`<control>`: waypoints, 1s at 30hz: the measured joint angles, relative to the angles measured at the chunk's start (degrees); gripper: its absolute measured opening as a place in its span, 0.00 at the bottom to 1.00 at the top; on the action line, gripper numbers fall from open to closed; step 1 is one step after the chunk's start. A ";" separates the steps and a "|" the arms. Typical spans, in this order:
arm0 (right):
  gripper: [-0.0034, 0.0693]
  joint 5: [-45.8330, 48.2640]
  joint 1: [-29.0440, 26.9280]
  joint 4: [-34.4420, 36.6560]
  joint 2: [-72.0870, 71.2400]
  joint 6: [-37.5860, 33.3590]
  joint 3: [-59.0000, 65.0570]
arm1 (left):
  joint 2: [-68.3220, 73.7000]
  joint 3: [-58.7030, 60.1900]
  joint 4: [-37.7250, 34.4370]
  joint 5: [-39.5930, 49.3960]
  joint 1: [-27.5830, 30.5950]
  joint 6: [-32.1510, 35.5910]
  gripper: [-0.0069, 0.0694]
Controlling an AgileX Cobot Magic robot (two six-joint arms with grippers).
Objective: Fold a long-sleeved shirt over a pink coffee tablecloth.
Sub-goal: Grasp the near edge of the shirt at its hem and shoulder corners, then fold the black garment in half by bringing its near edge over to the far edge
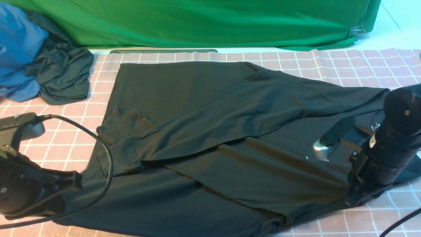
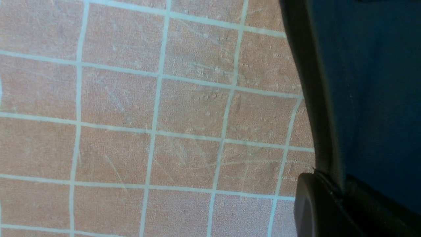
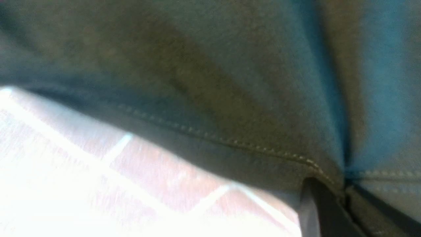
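Observation:
The long-sleeved shirt (image 1: 204, 108) lies black and spread across the pink coffee tablecloth (image 1: 345, 65), both sleeves folded over its body. At the shirt's near left edge, my left gripper (image 1: 70, 184) is shut on the fabric. In the left wrist view the shirt's hem (image 2: 315, 98) runs into the shut left gripper (image 2: 332, 184), beside the gridded cloth (image 2: 148, 115). My right gripper (image 1: 350, 197) is low at the shirt's near right edge. In the right wrist view the stitched hem (image 3: 230, 141) is pinched in the shut right gripper (image 3: 342, 191), above the cloth (image 3: 98, 184).
A blue garment (image 1: 16, 49) and a dark grey-green garment (image 1: 62, 75) are heaped at the far left. A plain green cloth (image 1: 213, 23) hangs along the back, held by a binder clip (image 1: 357, 31). A black cable (image 1: 98, 144) loops from the left arm over the shirt's edge.

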 joint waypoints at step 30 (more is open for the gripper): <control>0.36 2.78 0.00 -5.05 -7.28 8.37 0.07 | 0.00 -3.12 1.02 3.31 0.00 -2.64 0.13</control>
